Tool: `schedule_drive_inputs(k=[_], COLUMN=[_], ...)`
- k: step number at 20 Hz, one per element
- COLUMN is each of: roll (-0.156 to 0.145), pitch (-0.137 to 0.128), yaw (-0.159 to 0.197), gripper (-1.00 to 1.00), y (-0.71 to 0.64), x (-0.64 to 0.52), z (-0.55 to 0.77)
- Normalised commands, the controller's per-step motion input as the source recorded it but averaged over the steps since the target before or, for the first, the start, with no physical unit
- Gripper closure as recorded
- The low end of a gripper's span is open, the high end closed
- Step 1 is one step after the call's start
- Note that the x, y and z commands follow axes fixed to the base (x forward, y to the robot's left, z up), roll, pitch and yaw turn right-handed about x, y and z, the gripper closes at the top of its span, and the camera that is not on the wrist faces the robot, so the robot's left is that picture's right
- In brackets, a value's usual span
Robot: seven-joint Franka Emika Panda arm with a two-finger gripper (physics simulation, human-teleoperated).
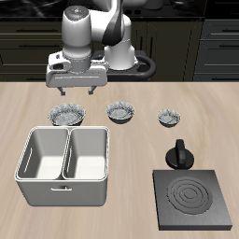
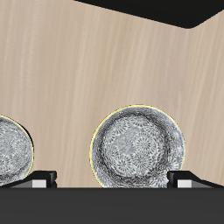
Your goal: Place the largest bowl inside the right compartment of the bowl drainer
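The largest bowl [image 1: 67, 115], speckled grey and white, sits on the table just behind the bowl drainer [image 1: 42, 189]. My gripper [image 1: 76, 93] hovers right above this bowl, open and empty, one finger over the bowl's rim and the other out past its side. In the wrist view the largest bowl [image 2: 138, 147] lies below my gripper [image 2: 114, 178], a bit off centre between the fingertips [image 2: 39, 179]. The drainer's right compartment [image 1: 89, 154] and its twin well [image 1: 44, 155] are both empty.
Two smaller speckled bowls stand in a row beside the largest: the middle one [image 1: 120, 112], which also shows in the wrist view [image 2: 9, 153], and the smallest [image 1: 169, 117]. A dark stove plate [image 1: 191, 198] lies at the front edge, with a small black lid [image 1: 179, 154] behind it.
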Motion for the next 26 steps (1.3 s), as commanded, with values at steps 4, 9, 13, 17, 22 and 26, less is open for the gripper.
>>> schedule_drive_inputs(k=[4, 9, 13, 17, 22, 26], roll=[-0.016, 0.010, -0.008, 0.014, -0.004, -0.018], pitch=[0.026, 0.037, 0.022, 0.035, 0.044, 0.037], yaw=[-0.020, -0.019, -0.038, -0.021, -0.033, -0.027], gripper=[-1.00, -1.00, -1.00, -1.00, -1.00, -1.00], y=[0.01, 0.03, -0.01, 0.09, -0.04, -0.10], x=[0.02, 0.01, 0.01, -0.01, 0.01, 0.02], z=[-0.31, -0.30, -0.26, -0.28, -0.34, -0.25])
